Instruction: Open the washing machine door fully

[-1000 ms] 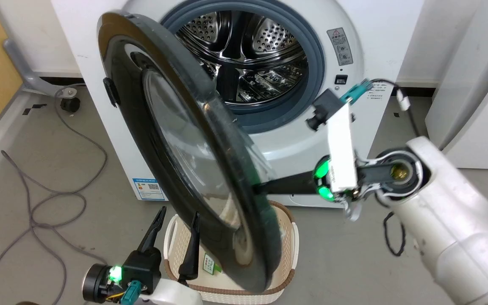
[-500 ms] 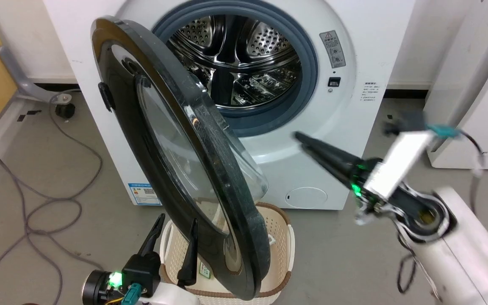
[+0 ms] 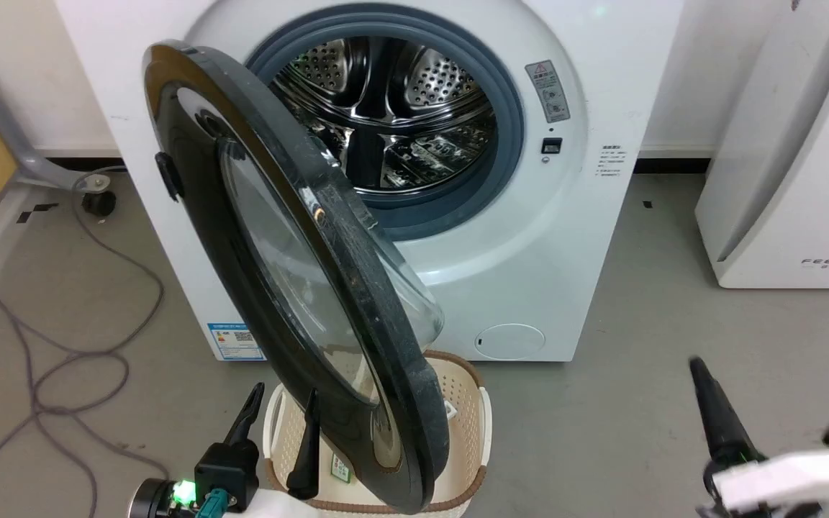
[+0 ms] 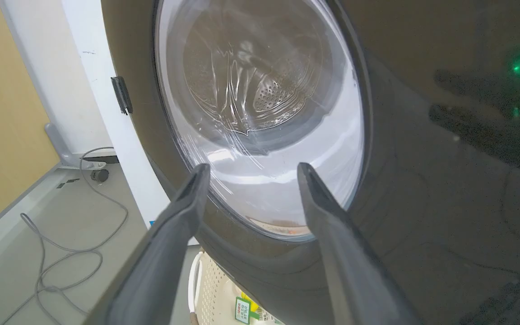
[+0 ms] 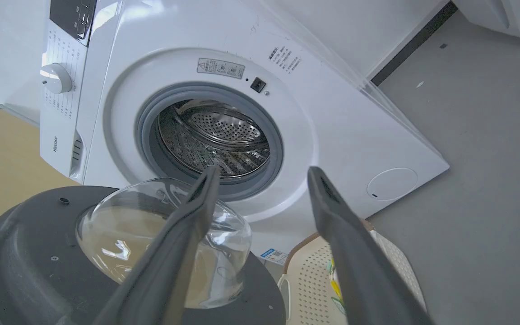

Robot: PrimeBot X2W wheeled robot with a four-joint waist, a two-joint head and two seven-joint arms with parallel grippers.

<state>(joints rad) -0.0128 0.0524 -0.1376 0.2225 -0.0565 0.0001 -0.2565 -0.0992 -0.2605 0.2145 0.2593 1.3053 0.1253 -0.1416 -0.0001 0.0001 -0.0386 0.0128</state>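
Laundry corner: white washing machine (image 3: 587, 237), cream laundry basket (image 3: 466, 414), bare grey floor (image 3: 601, 410).

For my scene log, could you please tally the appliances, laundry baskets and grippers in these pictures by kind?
White appliances: 2, the washing machine and the slanted appliance
Laundry baskets: 1, the cream basket
Grippers: 2, the left gripper and the right gripper
Total: 5

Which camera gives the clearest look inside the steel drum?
The head view: the drum faces it, large and sharp. The right wrist view shows it smaller and tilted. The left wrist view shows it dimly through the washing machine door glass.
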